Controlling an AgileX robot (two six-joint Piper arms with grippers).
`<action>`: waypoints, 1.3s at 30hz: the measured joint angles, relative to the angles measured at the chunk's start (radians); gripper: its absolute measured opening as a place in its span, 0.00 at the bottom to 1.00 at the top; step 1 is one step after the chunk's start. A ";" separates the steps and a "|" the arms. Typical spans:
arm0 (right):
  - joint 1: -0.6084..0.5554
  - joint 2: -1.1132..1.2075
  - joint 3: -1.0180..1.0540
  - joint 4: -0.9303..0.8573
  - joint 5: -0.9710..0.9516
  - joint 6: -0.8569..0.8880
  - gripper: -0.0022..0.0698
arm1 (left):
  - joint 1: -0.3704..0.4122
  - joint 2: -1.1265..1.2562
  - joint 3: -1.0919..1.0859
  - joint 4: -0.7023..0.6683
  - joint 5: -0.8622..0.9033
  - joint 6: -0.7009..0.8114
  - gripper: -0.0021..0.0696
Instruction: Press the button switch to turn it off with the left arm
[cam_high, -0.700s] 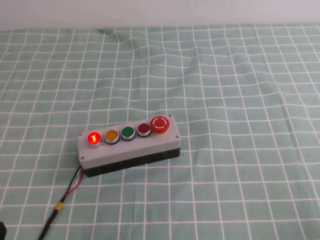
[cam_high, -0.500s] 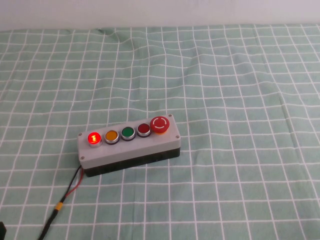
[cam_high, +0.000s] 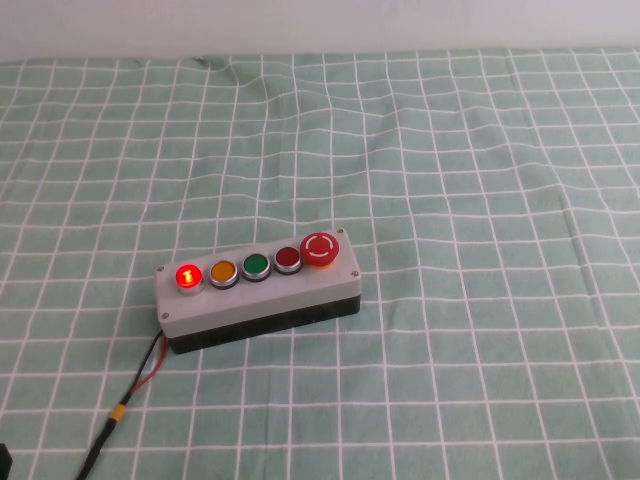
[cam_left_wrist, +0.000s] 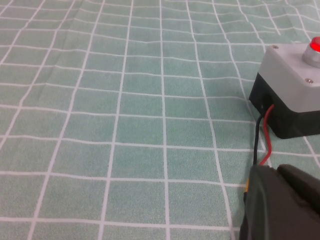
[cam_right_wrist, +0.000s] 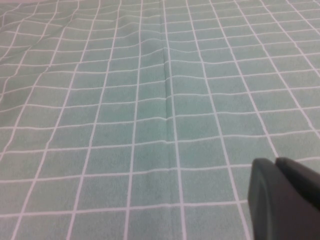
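The button switch (cam_high: 187, 276) glows at the box's (cam_high: 258, 300) left end. The left gripper (cam_left_wrist: 280, 205) sits closed near the wires (cam_left_wrist: 264, 131); the right gripper (cam_right_wrist: 282, 197), also closed, waits over bare worktop (cam_right_wrist: 150, 100). A misjudged approach could hit the orange button (cam_high: 222, 272).

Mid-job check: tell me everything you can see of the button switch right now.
The button switch is a small round red translucent pushbutton in a silver ring, glowing, so not yet off. It sits upright at the left end of the grey button box, beside an orange button. Nothing touches it. The left gripper is low, short of the box's wired end; the right gripper is over bare cloth.
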 joint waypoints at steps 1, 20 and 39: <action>0.000 0.000 0.000 0.000 0.000 0.000 0.01 | 0.000 0.000 0.000 0.000 0.000 0.001 0.02; 0.000 0.000 0.000 0.000 0.000 0.000 0.01 | 0.000 0.000 0.000 0.001 -0.537 0.001 0.02; 0.000 0.000 0.000 0.000 0.000 0.000 0.01 | 0.000 -0.004 0.000 0.001 -1.181 0.004 0.02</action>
